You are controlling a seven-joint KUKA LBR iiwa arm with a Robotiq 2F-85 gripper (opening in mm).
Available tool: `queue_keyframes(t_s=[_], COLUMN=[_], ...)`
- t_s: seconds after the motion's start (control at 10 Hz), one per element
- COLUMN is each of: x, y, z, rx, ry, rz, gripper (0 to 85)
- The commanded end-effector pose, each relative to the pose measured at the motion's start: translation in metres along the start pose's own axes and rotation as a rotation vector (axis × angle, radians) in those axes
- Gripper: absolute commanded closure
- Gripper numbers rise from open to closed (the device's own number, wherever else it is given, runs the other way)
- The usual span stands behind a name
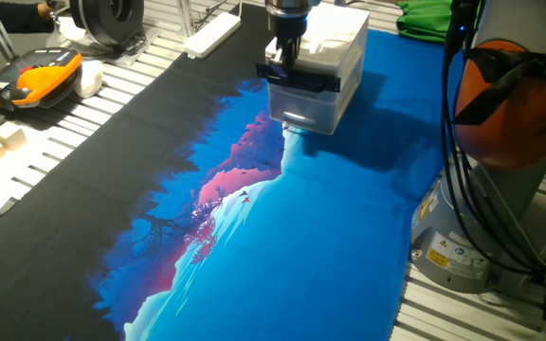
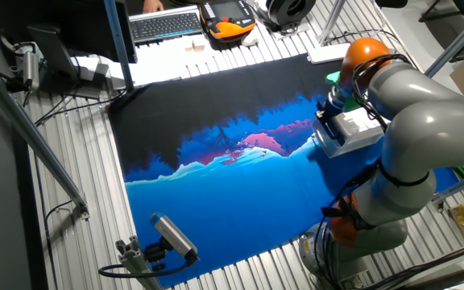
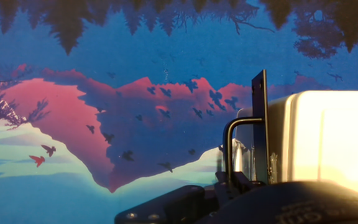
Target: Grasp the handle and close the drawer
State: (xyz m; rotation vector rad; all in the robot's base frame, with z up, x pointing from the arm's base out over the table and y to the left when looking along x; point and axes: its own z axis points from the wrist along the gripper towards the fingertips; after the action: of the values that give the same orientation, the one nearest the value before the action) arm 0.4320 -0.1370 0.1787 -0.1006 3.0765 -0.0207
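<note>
My gripper (image 1: 283, 59) sits at the black handle (image 1: 299, 78) of the white drawer (image 1: 301, 104), at the far end of a blue mountain-scene mat (image 1: 292, 246) on a slatted table (image 1: 55, 152); its fingers are closed on the handle.

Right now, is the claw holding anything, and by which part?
It looks so: the claw sits at the drawer's black handle, near its left end. The fingers are closed on the handle.

Slatted metal table (image 1: 112, 114) – printed mountain-scene cloth (image 1: 282, 246); keyboard (image 2: 165, 25) at far edge
</note>
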Motion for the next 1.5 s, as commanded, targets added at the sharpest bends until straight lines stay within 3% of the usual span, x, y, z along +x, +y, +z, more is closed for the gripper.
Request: queue_keyframes(t_s=[0.0,0.2,0.8,1.4], x=[-0.0001,0.0000,0.0000,0.0001], y=[-0.0004,-0.0005,-0.0005,-0.0008], z=[-0.0006,-0.0007,-0.0005,-0.0005], rx=[0.000,0.018,0.033,0.032], ry=[-0.001,-0.001,-0.001,-0.002], rz=[-0.002,-0.008,-0.011,-0.008], gripper=[85.0,85.0,85.0,85.0])
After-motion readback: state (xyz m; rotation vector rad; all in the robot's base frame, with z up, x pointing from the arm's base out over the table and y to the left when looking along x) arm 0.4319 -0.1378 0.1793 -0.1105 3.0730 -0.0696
